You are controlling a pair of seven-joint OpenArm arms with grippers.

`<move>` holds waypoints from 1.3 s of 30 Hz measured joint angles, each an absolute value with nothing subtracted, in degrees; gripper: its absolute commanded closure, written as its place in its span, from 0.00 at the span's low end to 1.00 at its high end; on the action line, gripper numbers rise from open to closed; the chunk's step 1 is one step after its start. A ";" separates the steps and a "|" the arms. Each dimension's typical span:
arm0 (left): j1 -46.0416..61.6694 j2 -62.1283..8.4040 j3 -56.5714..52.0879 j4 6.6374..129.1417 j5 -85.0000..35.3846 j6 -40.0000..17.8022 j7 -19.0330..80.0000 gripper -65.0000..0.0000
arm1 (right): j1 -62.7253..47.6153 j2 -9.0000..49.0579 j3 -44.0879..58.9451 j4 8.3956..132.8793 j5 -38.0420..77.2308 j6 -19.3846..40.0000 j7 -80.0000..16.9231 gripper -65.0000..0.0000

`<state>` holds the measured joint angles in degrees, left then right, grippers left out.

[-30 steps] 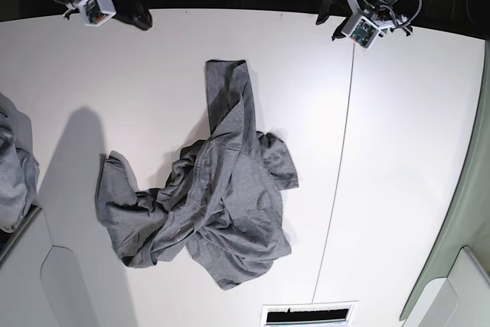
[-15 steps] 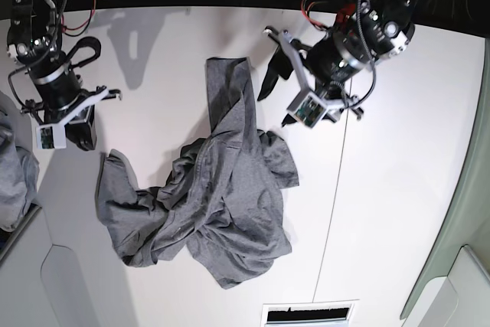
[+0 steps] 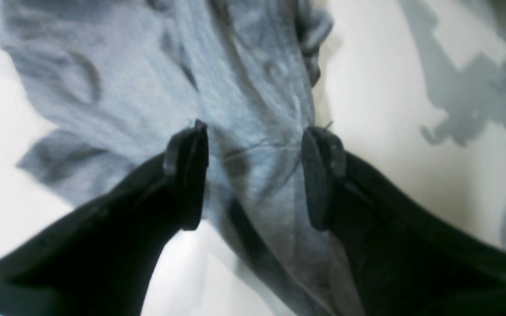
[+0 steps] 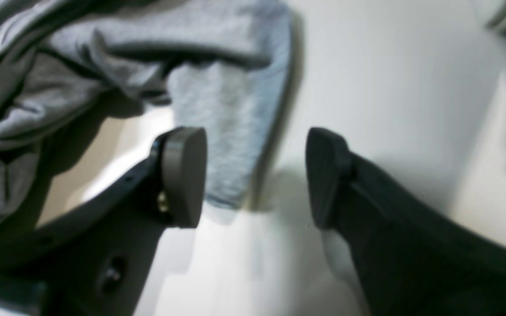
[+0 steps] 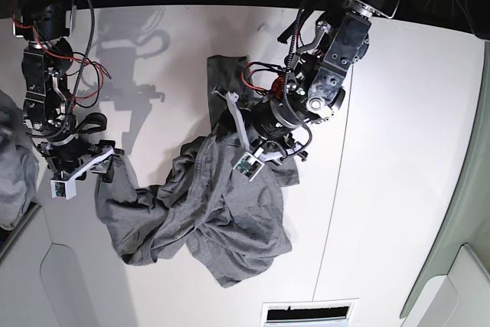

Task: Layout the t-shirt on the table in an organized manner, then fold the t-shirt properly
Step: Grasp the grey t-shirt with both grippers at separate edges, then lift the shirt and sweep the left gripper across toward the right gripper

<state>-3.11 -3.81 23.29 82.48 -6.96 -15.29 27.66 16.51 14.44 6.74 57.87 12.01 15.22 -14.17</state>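
Black pads of the left claw (image 3: 253, 175) stand wide apart, straddling a ridge of the t-shirt (image 3: 253, 109) at centre frame, nothing pinched. Right claw (image 4: 253, 175) likewise spread wide; a grey hem edge lies between its pads, white table (image 4: 389, 87) to the right of it. Base view: left claw (image 5: 246, 140) over the shirt's upper middle, right claw (image 5: 98, 165) at its left edge. The t-shirt (image 5: 207, 212) lies crumpled at centre of the table (image 5: 406, 151). Another grey cloth heap (image 5: 11, 181) at far left edge.
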 measured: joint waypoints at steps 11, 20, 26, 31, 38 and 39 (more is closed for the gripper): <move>-3.84 -1.76 23.29 75.24 -3.97 -15.40 23.99 0.83 | 19.31 10.85 6.87 49.10 10.09 15.40 -10.92 0.93; -4.60 -2.39 23.29 78.30 -4.05 -15.38 24.38 1.00 | 19.75 11.75 6.85 49.06 5.52 15.64 -7.79 1.00; -4.58 -4.32 23.20 86.35 -3.99 -15.31 28.73 1.00 | 14.22 13.06 6.85 57.76 6.26 16.32 -11.25 1.00; -4.60 -7.64 22.74 91.64 -4.10 -15.59 29.06 1.00 | 3.53 15.86 6.90 72.53 10.48 16.05 -15.44 1.00; -4.97 -9.52 14.74 98.32 -3.90 -14.37 30.17 1.00 | -12.99 18.11 6.90 88.64 12.38 16.36 -17.91 1.00; -5.52 -9.54 13.74 99.07 -4.10 -14.39 30.26 1.00 | -15.57 18.28 7.14 90.67 12.60 16.51 -17.93 1.00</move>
<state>-5.52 -9.54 13.74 99.07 -4.10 -14.39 30.26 -15.57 18.28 7.14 90.67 12.60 16.51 -17.93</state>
